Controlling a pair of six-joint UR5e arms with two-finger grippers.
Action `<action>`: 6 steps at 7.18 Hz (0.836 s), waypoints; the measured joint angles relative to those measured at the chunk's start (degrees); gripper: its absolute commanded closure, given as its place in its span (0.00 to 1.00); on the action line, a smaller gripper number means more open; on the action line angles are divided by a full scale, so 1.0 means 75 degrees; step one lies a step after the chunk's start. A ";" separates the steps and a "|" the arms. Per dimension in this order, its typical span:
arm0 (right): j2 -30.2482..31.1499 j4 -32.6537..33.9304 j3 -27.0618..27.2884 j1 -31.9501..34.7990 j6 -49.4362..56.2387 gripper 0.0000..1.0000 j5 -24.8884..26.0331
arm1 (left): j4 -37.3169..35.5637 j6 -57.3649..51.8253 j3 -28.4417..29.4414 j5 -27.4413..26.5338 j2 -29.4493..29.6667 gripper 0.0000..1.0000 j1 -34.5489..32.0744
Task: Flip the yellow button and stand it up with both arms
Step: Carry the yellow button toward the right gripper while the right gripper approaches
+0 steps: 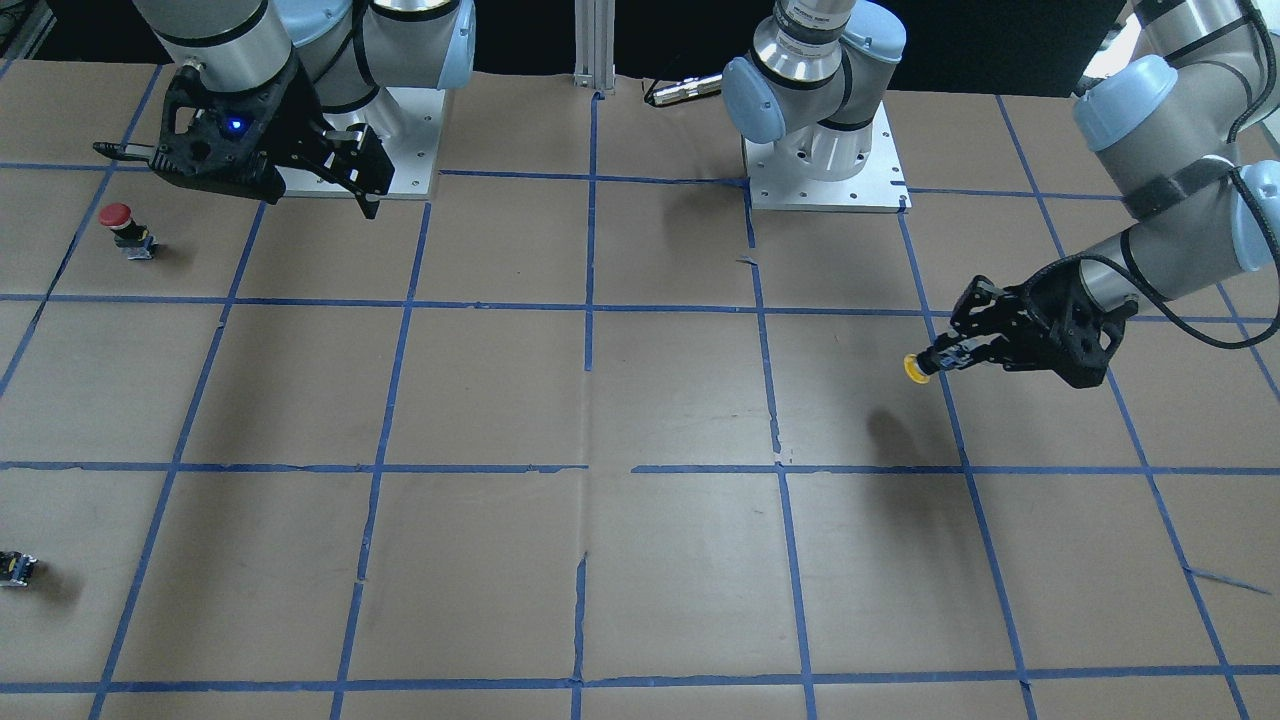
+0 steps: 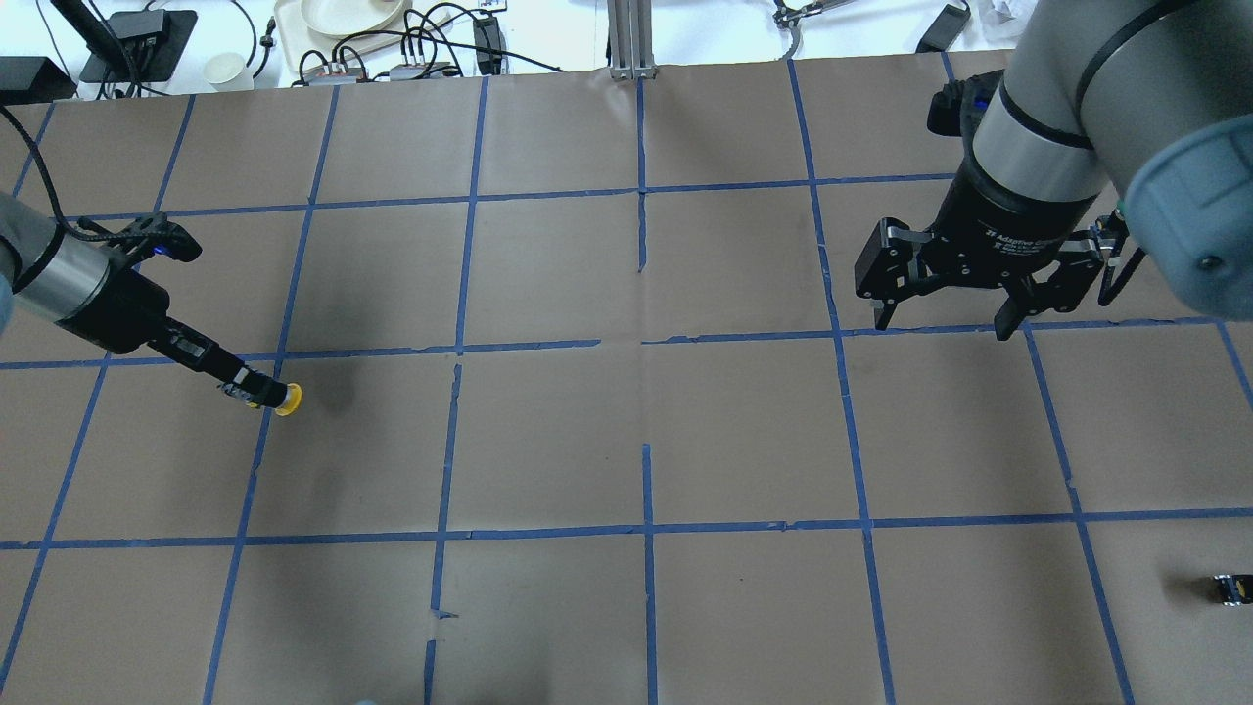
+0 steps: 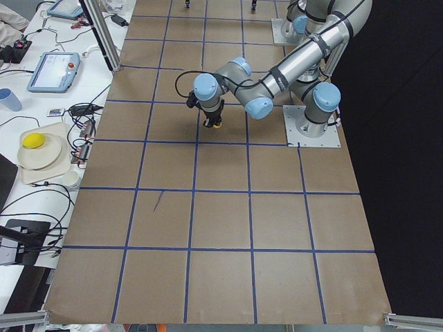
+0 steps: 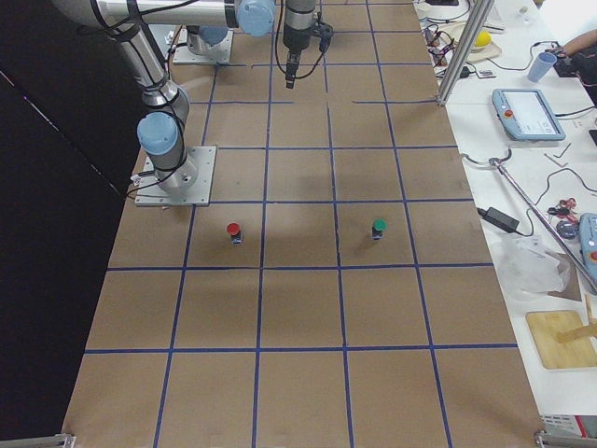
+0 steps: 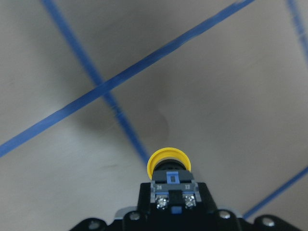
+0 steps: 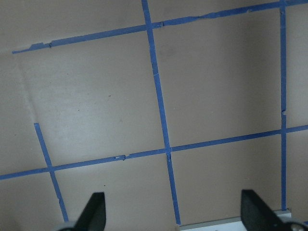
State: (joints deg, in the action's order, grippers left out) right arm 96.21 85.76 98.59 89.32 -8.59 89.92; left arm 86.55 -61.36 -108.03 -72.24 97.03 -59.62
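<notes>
The yellow button [image 1: 913,368] is held off the table in my left gripper [image 1: 945,358], which is shut on its black-and-grey body. The yellow cap points down past the fingertips. The left wrist view shows the yellow button [image 5: 168,166] from behind, with its terminal screws toward the camera. In the overhead view the yellow button [image 2: 288,399] and the left gripper [image 2: 245,387] hang over a blue tape line at the left. My right gripper [image 2: 943,323] is open and empty, far off over the table's other side. It also shows in the front view [image 1: 360,170] and the right wrist view [image 6: 175,214].
A red-capped button [image 1: 120,225] stands near the right arm's base. A green-capped button [image 4: 378,227] stands further out. In the front view only its dark body shows, at the picture's edge. The arm base plates [image 1: 825,170] sit at the robot's side.
</notes>
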 measured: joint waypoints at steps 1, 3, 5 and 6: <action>-0.0145 0.0046 -0.0038 -0.0245 -0.0076 0.00 -0.0096 | 0.1409 0.0183 0.0270 0.1000 -0.0143 0.79 -0.0287; -0.0251 0.0098 -0.0170 -0.0846 -0.0971 0.00 -0.1385 | 0.4095 0.0398 0.0510 0.3406 -0.0510 0.79 -0.0922; -0.0476 0.0333 -0.0395 -0.1025 -0.2524 0.00 -0.3126 | 0.5676 0.0477 0.0554 0.6077 -0.0878 0.79 -0.1932; -0.0529 0.0429 -0.0453 -0.1039 -0.3185 0.00 -0.3863 | 0.6005 0.0494 0.0574 0.7127 -0.1060 0.79 -0.2451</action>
State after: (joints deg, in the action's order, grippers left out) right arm 92.24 88.97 95.20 81.53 -32.47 60.95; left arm 131.59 -57.65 -103.72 -18.79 89.08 -78.01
